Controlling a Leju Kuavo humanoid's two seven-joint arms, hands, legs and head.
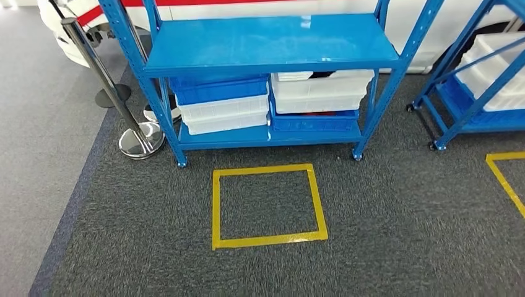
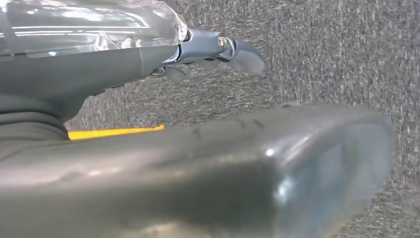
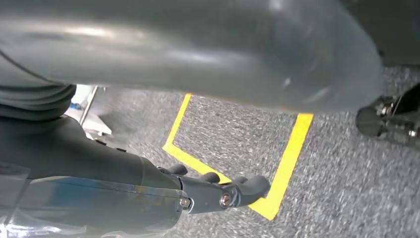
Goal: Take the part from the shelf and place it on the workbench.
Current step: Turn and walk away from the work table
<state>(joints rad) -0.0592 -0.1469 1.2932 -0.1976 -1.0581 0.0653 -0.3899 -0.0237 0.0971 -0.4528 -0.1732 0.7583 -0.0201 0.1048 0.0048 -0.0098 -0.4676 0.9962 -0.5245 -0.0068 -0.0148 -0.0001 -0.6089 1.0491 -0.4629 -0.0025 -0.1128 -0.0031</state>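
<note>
A blue shelf point(image 1: 266, 43) stands ahead on dark carpet, its upper board bare. On its lower board sit stacked bins: a blue bin point(image 1: 218, 90) over white bins point(image 1: 224, 114) on the left, and a white bin point(image 1: 319, 93) over a blue bin point(image 1: 312, 122) on the right. Something dark shows in the top right bin and something red below it; I cannot make out the part itself. My left hand point(image 2: 198, 163) hangs over the carpet with fingers point(image 2: 233, 49) extended, holding nothing. My right hand point(image 3: 124, 183) hangs likewise, its fingers point(image 3: 242, 188) apart and holding nothing.
A yellow tape square point(image 1: 267, 204) marks the floor in front of the shelf. A chrome stanchion point(image 1: 140, 139) stands at the shelf's left foot. A second blue shelf point(image 1: 461, 117) with white bins is at the right, with more yellow tape point(image 1: 504, 179) before it. A white vehicle point(image 1: 62, 37) is behind.
</note>
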